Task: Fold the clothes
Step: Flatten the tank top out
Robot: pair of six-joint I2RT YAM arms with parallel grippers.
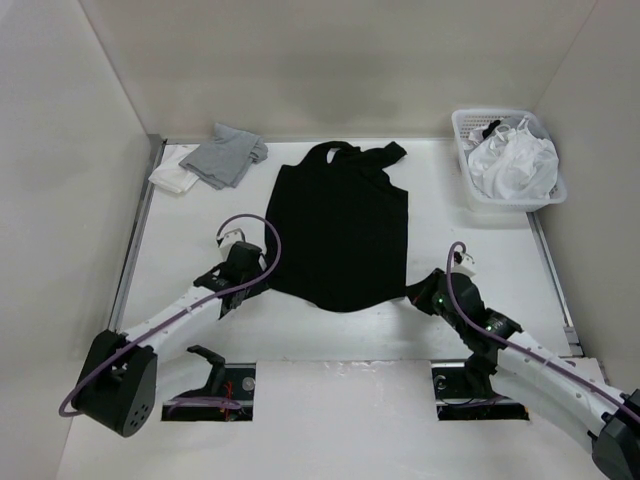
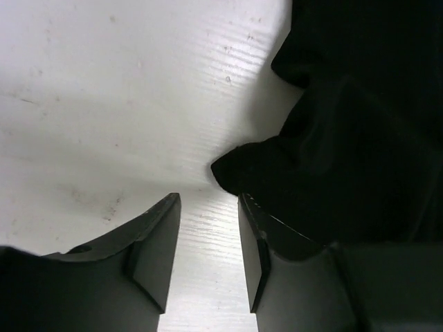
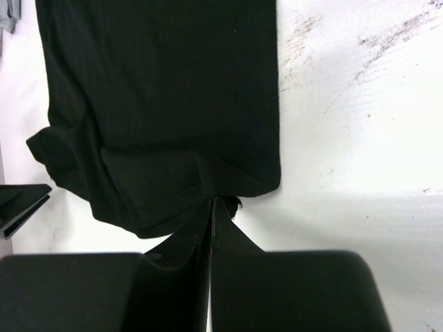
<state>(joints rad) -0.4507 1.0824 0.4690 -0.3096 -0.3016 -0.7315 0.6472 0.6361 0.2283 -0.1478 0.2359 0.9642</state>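
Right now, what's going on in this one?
Two robot arms are working on a black T-shirt lying spread on the white table. The right tool is shut on the shirt's near right hem corner. The left tool stands open beside the near left corner, holding nothing. A grey garment lies at the far left and a basket of white clothes at the far right, both untouched.

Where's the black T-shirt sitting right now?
In the top view, the black T-shirt lies mid-table, its near hem between the open left gripper and the right gripper, which pinches its near-right corner.
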